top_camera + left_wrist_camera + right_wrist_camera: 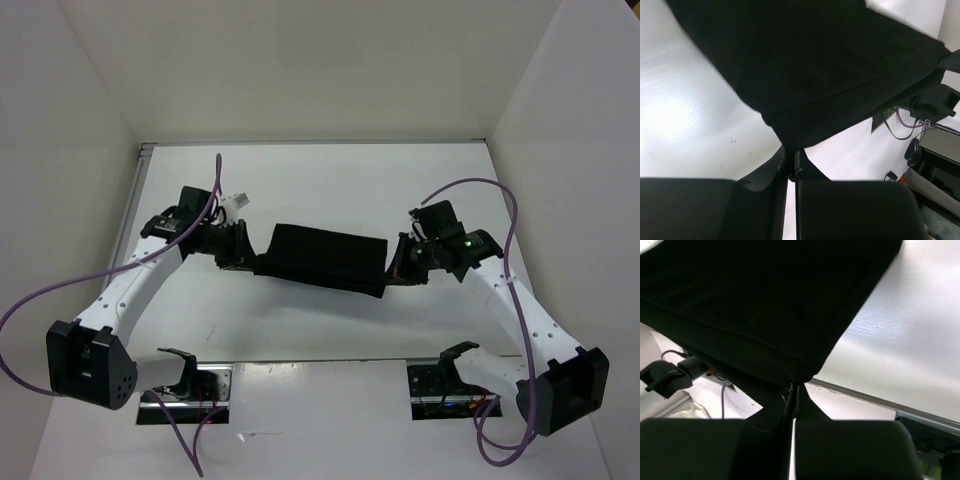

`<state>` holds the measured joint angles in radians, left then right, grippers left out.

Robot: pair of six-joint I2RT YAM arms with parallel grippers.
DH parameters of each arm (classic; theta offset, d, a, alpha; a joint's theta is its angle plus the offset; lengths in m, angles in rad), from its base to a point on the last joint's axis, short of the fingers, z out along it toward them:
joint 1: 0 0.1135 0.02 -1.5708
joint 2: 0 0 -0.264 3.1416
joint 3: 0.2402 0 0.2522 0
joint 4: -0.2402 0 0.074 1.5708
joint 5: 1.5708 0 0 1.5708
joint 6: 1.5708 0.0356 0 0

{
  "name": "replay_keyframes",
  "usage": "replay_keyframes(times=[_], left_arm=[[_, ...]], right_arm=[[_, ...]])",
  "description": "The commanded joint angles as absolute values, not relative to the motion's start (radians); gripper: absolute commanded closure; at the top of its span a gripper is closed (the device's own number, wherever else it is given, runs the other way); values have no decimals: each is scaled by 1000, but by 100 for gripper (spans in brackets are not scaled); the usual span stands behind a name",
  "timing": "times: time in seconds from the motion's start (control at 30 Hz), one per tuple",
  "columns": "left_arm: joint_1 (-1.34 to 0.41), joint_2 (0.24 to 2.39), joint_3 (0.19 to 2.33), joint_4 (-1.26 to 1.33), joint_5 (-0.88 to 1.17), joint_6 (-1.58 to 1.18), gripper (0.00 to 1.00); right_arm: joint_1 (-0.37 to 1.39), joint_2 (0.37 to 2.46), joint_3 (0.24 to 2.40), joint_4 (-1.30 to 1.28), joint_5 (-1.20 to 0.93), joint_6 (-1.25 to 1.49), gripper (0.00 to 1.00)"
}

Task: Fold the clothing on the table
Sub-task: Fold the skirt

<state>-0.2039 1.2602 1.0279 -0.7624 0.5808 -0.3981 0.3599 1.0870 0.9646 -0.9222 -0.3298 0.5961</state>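
Note:
The clothing (325, 258) is a black fabric band, folded over and stretched across the middle of the white table (320, 185). My left gripper (250, 262) is shut on its left end and my right gripper (392, 268) is shut on its right end. In the left wrist view the jaws (791, 156) pinch a corner of the clothing (830, 65), which spreads wide above them. The right wrist view shows my right gripper (794, 390) pinching a hemmed corner of the clothing (755, 300) the same way. The fabric's gripped near side is held up off the table; whether the underside of its far part rests on the table cannot be told.
White walls (80, 120) close in the table on the left, back and right. Purple cables (30, 300) loop off both arms. The arm bases (185, 385) sit at the near edge. A metal edge strip (865, 396) shows in the right wrist view.

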Motion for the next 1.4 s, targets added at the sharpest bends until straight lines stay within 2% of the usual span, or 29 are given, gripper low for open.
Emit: replay_keyframes(times=[0.0, 0.1, 0.37, 0.53, 0.67, 0.7, 0.77, 0.8, 0.83, 0.87, 0.97, 1.0, 1.07, 1.1, 1.27, 1.37], left_arm=[[-192, 1282, 1022, -707, 526, -390, 90], [-192, 1398, 1008, -629, 526, -400, 90], [-192, 1711, 1169, -577, 448, -371, 90], [-201, 1781, 1245, -534, 471, -406, 90], [-210, 1834, 1296, -525, 482, -416, 82], [-210, 1835, 1310, -525, 482, -426, 74], [-210, 1859, 1322, -502, 494, -437, 68], [-210, 1859, 1334, -493, 503, -451, 60], [-210, 1871, 1344, -482, 503, -460, 54], [-210, 1888, 1354, -462, 503, -474, 52], [-210, 1948, 1434, -428, 512, -500, 50], [-210, 1965, 1463, -410, 512, -517, 50], [-210, 2006, 1526, -397, 521, -543, 50], [-210, 2016, 1587, -397, 522, -557, 50], [-192, 1968, 1643, -408, 483, -566, 46], [-170, 1875, 1556, -399, 446, -566, 44]], right_arm=[[354, 1081, 963, -1029, -267, 617, 100], [354, 1170, 972, -993, -229, 607, 100], [354, 1411, 1006, -830, -181, 617, 100], [354, 1482, 1017, -779, -181, 640, 100], [354, 1514, 1017, -770, -170, 649, 100], [354, 1531, 1028, -770, -155, 658, 100], [345, 1557, 1046, -750, -143, 667, 100], [335, 1557, 1057, -750, -134, 667, 100], [334, 1572, 1071, -736, -133, 676, 99], [324, 1586, 1084, -726, -105, 690, 95], [293, 1595, 1141, -661, -11, 764, 80], [282, 1586, 1160, -603, 14, 778, 80], [272, 1572, 1170, -539, 75, 802, 73], [272, 1556, 1181, -505, 89, 802, 65], [262, 1447, 1181, -385, 110, 756, 58], [262, 1405, 1181, -426, 54, 686, 55]])
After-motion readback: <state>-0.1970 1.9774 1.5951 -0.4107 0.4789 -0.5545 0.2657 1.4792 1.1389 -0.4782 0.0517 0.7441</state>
